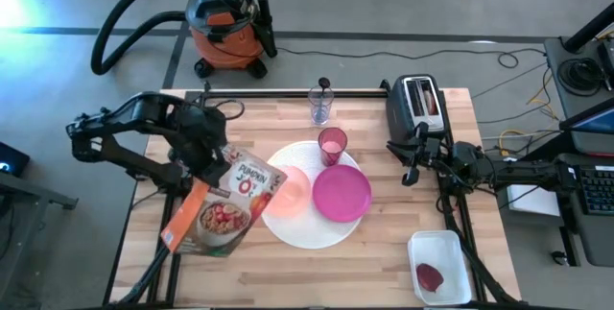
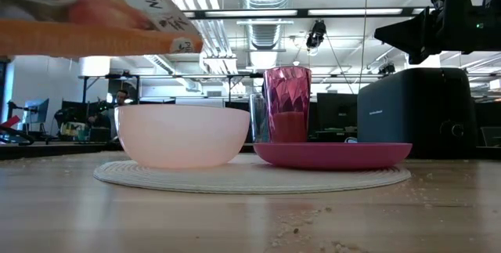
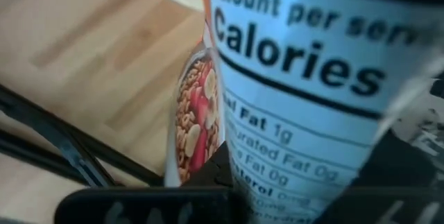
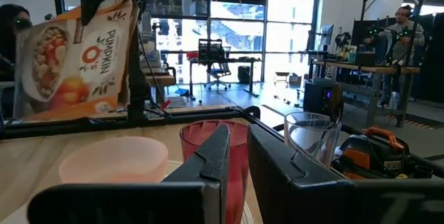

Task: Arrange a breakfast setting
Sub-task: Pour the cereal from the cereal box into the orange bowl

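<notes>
My left tool (image 1: 204,164) clenches the orange pumpkin cereal box (image 1: 223,204), tilted near the table's left edge toward the pale pink bowl (image 1: 291,191), presumably for pouring; my right tool (image 1: 411,168) waits nearly closed, empty.

Bright ceiling strip lights (image 2: 258,12), window glare, blurred near cereal box (image 3: 305,85)

Orange cereal box (image 1: 223,211), pale pink bowl (image 1: 291,192), magenta plate (image 1: 342,194).
</notes>
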